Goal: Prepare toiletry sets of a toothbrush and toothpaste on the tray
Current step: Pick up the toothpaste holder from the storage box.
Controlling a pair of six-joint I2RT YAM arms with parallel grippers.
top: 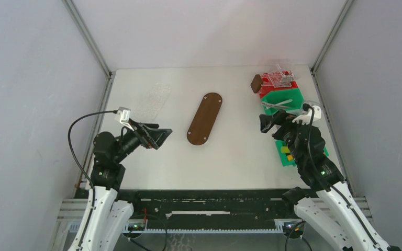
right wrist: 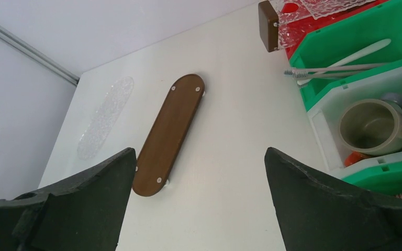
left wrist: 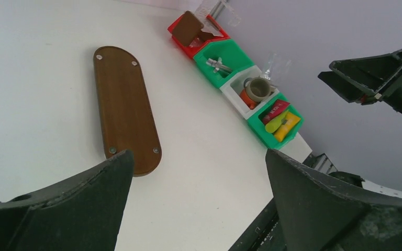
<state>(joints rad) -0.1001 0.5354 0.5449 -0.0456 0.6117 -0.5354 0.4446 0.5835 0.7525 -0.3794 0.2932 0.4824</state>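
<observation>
A brown oval wooden tray [top: 204, 118] [left wrist: 123, 107] [right wrist: 170, 133] lies mid-table with nothing on it. White toothbrushes [top: 277, 104] [left wrist: 217, 65] [right wrist: 340, 63] lie in a green bin [right wrist: 356, 39]. Toothpaste tubes sit in the nearest green bin [left wrist: 293, 130]: a pink-red one [left wrist: 275, 109], a lime green one [left wrist: 274, 123] and a yellow one [left wrist: 287, 127]. My left gripper [top: 162, 137] [left wrist: 199, 157] hovers open and empty left of the tray's near end. My right gripper [top: 266, 123] [right wrist: 200, 151] stands open and empty over the bins' left edge, hiding part of them from above.
A clear textured oval dish [top: 154, 100] [right wrist: 107, 117] lies left of the tray. The bin row runs along the right wall: a red bin [left wrist: 180, 44] with a brown block [right wrist: 268, 18] and clear pieces, then a white bin holding a grey cup [right wrist: 369, 125].
</observation>
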